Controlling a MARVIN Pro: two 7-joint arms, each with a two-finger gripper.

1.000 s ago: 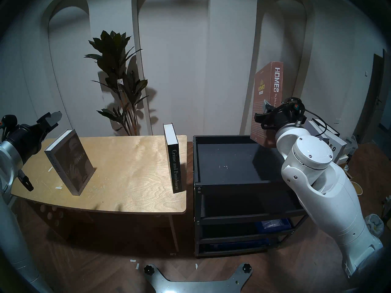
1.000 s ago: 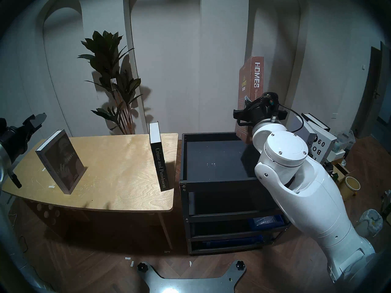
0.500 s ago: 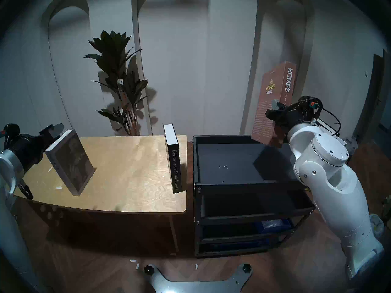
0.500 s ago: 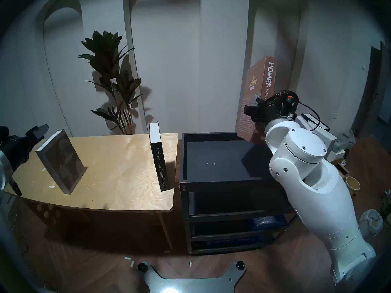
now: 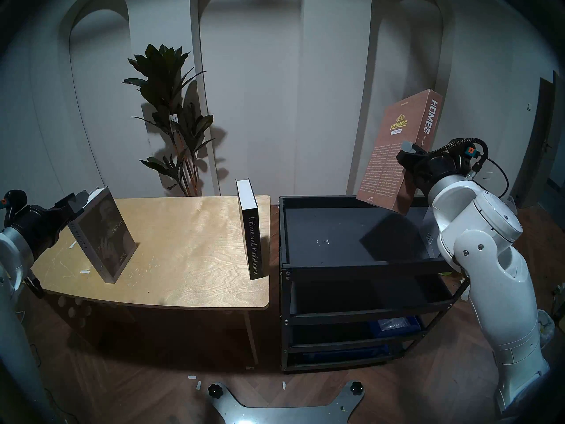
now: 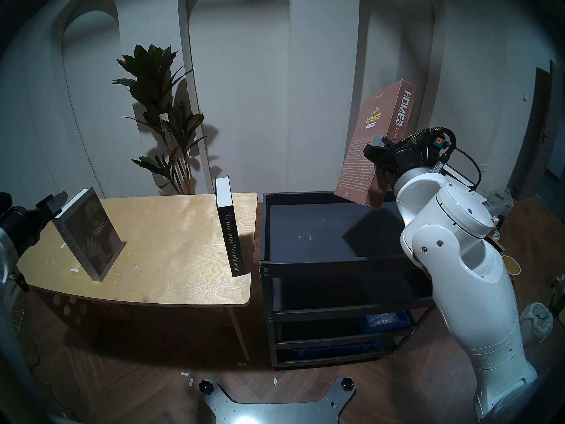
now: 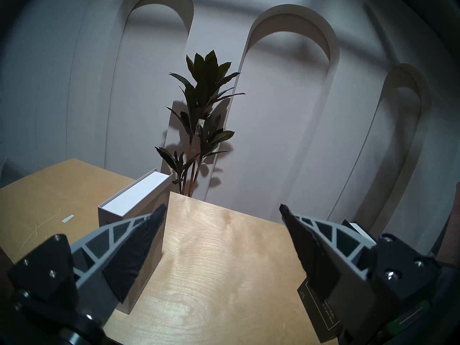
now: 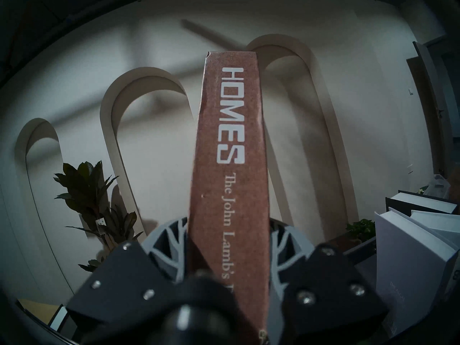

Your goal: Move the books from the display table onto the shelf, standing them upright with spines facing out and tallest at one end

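My right gripper (image 5: pixel 410 152) (image 6: pixel 382 142) (image 8: pixel 229 240) is shut on the lower spine of the brown "Homes" book (image 5: pixel 394 151) (image 6: pixel 367 151) (image 8: pixel 229 150). I hold this book tilted in the air over the back right corner of the black shelf (image 5: pixel 351 265) (image 6: pixel 321 262). On the display table (image 5: pixel 189 246) (image 6: pixel 177 246) (image 7: pixel 224 250), the grey "Special Issue" book (image 5: pixel 105 233) (image 6: pixel 90 233) (image 7: pixel 134 200) stands upright at the left. My left gripper (image 5: pixel 79 200) (image 7: pixel 222 208) is open at its top back corner, with the book outside the jaws. Black "Crime and Punishment" (image 5: pixel 252 230) (image 6: pixel 230 230) stands at the table's right edge.
A tall potted plant (image 5: pixel 174 132) stands behind the table. Several grey and white books (image 8: pixel 410 250) stand to the right of the shelf. The shelf's lower tiers hold a blue bin (image 5: pixel 394 324). A yellow cup (image 6: pixel 512 265) and a bag sit on the floor at the right.
My right arm has swung to the right with the "Homes" book, which now tilts further. My left gripper has come down and in, up to the "Special Issue" book's top corner.
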